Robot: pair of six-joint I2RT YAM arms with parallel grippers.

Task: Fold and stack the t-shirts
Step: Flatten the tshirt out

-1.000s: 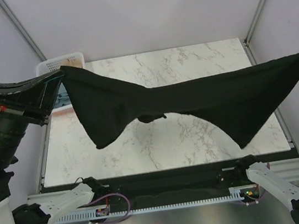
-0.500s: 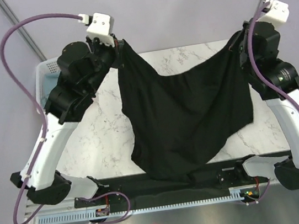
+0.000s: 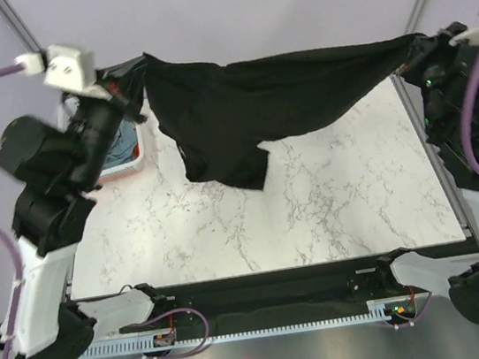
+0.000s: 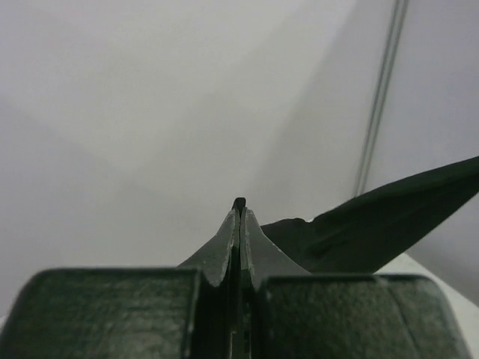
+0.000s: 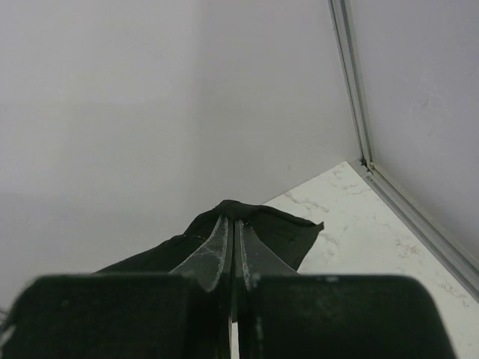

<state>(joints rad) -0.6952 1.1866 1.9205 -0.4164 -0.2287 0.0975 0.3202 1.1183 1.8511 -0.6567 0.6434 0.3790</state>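
The far strip of the table (image 3: 317, 222) is spanned by the black t-shirt (image 3: 298, 91), held taut above it between the left gripper (image 3: 133, 72) and the right gripper (image 3: 415, 43), both clamped on its fabric. Its lowest fold hangs left of centre. Open marble is left nearer than the cloth. The far-left corner is occupied by the white basket (image 3: 124, 167), partly covered by the left arm (image 3: 51, 170). The right edge is flanked by the right arm (image 3: 475, 137).

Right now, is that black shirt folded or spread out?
Not folded: the black shirt hangs stretched in the air between the left pincer and right pincer, one bunched part drooping over the table.
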